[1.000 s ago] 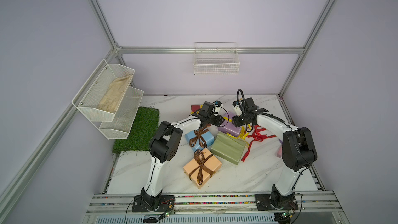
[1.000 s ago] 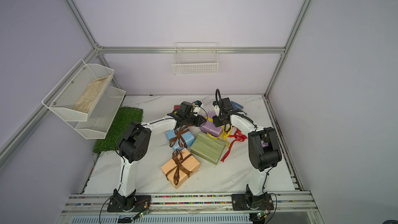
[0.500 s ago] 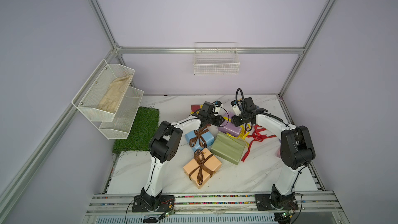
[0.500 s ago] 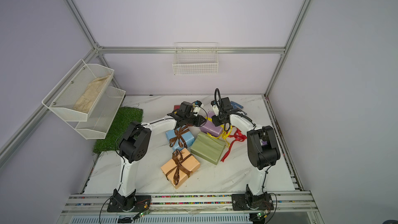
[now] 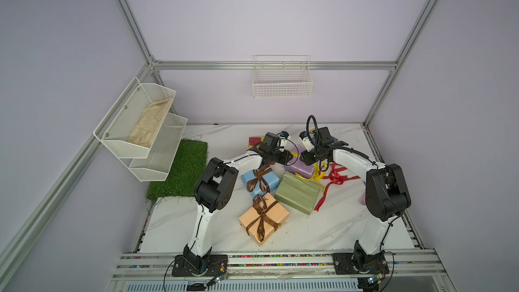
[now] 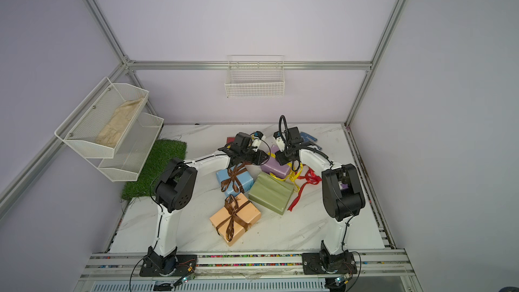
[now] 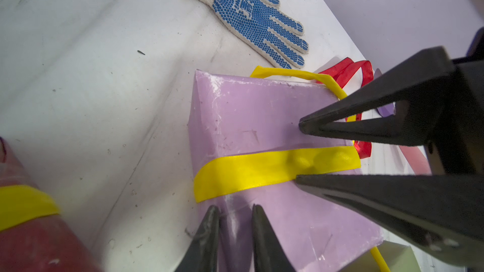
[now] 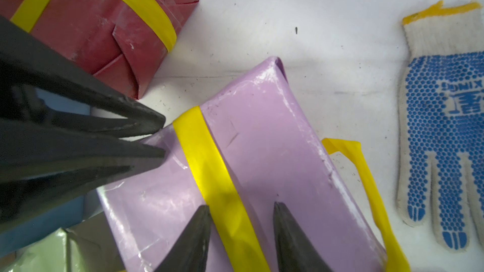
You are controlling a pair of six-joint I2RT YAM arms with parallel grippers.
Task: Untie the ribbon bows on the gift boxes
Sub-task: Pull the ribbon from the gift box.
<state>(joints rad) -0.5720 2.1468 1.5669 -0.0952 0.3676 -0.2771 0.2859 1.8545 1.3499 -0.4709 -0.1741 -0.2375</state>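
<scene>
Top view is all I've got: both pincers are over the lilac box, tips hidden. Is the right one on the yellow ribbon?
Observer: Not gripping. The right pincer stands open, straddling the yellow ribbon on the lilac box.
Operator: Left one?
Observer: The left pincer clamps that box's corner, beside the ribbon.
Operator: And the dark red box?
Observer: Wrapped in a second yellow ribbon; its bow isn't in view.

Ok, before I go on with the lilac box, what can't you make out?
- Left hand: whether it pinches the lilac box at its corner; its fingertips cover the contact in the right wrist view.
- Dark red box: its bow; cut off at the right wrist frame's edge, behind the left arm in both top views.
- Yellow ribbon on the lilac box: any knot; both wrist frames cut it off.
</scene>
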